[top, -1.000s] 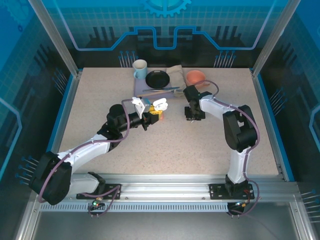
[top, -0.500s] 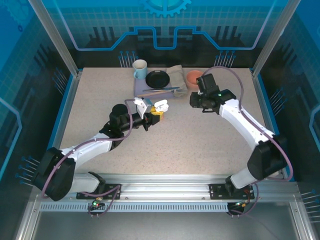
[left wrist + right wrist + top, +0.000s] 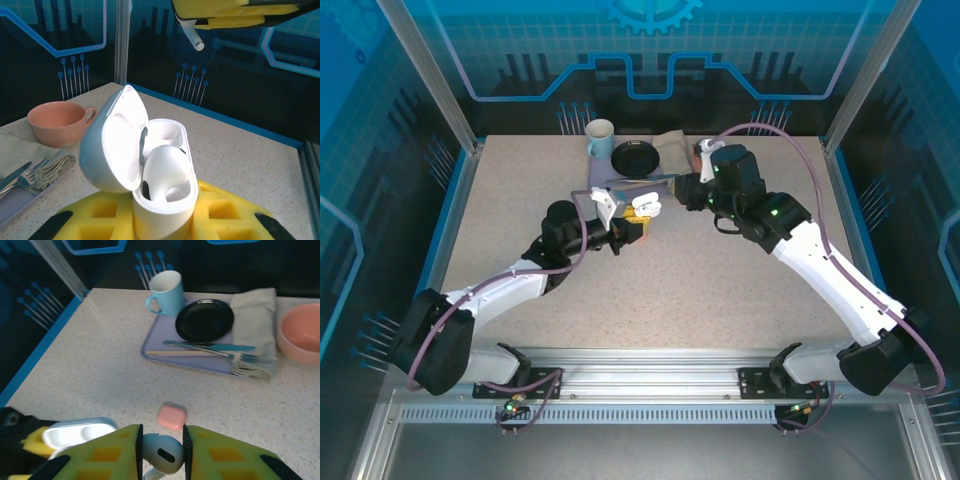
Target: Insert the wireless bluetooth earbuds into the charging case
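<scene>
The left tool [image 3: 162, 222] is clamped on the open white charging case [image 3: 160, 185] above the counter [image 3: 240, 145], while the right tool [image 3: 161, 440], clamped on a white earbud [image 3: 192, 36], hovers nearby; a misaligned descent could catch the rim and knock the bud loose.

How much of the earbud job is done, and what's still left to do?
Done: the white case is open, lid up, gripped by the left gripper. In hand: the right gripper pinches a white earbud close to the case, not yet in it. Left: seating that earbud in a well. A pink case lies on the table, apart from both grippers.
</scene>
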